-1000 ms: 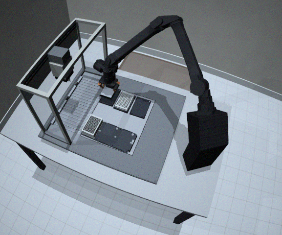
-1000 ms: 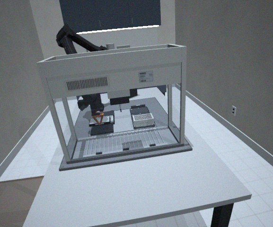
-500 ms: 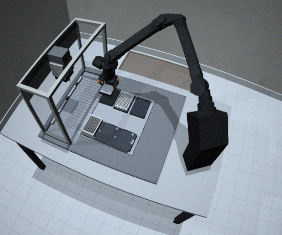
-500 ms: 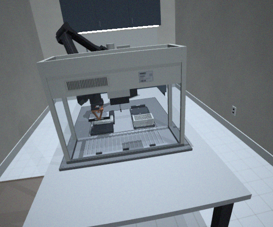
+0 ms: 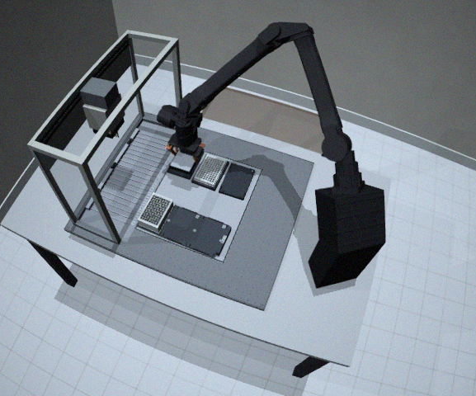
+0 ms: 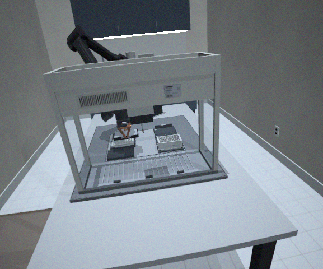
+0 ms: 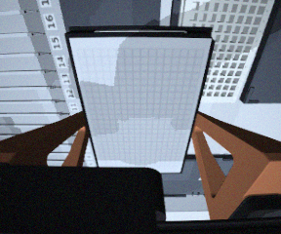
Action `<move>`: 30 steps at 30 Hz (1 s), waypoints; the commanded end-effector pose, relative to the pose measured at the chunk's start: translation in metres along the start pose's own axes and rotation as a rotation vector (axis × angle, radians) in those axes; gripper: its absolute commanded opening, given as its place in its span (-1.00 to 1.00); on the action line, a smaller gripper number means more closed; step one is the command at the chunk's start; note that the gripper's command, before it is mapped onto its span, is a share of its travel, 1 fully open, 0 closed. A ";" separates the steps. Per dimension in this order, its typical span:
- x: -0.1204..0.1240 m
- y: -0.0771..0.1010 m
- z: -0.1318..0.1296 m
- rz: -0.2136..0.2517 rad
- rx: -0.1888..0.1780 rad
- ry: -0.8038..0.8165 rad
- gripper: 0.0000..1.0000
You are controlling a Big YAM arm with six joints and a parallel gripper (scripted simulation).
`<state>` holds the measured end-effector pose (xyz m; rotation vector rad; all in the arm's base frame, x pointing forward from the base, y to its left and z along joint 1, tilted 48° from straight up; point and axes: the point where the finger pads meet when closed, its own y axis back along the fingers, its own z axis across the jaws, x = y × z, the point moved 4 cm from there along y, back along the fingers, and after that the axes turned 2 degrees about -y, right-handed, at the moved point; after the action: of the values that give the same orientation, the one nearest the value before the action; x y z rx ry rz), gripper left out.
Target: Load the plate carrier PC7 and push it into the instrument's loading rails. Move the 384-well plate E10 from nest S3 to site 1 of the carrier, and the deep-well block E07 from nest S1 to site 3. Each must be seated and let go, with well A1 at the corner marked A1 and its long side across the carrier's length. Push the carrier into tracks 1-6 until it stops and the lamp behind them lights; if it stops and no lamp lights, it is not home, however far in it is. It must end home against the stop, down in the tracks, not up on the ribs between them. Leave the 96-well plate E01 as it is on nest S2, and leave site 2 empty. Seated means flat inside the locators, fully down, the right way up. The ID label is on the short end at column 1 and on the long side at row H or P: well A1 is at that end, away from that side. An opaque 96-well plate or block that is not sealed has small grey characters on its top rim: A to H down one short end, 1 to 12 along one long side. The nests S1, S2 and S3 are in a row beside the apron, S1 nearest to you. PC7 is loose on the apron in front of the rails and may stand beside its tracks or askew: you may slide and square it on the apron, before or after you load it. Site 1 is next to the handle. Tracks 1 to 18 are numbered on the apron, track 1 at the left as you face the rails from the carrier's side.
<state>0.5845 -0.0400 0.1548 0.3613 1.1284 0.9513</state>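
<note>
My gripper (image 5: 185, 154) is shut on the 384-well plate E10 (image 5: 181, 164), a flat white plate with a fine grid and a dark rim. It holds the plate across its short width, a little above the dark nest S3 (image 5: 179, 172). In the wrist view the plate (image 7: 140, 97) lies between the orange fingers. The carrier PC7 (image 5: 195, 230) lies on the apron. The deep-well block E07 (image 5: 155, 211) sits on its end nearest the rails. The two other sites are bare.
The 96-well plate E01 (image 5: 209, 171) sits on nest S2, close beside the held plate. Nest S1 (image 5: 236, 181) is bare. The ribbed rails (image 5: 133, 170) lie under the instrument frame (image 5: 101, 128). Track numbers (image 7: 58, 63) show along the apron edge.
</note>
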 end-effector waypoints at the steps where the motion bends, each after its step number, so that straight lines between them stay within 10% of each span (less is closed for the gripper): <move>1: -0.018 0.008 0.004 -0.023 -0.028 -0.062 -1.00; 30: 0.094 0.004 -0.071 -0.001 -0.018 -0.012 -1.00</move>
<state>0.5344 0.0084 0.0836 0.3527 1.1135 0.9495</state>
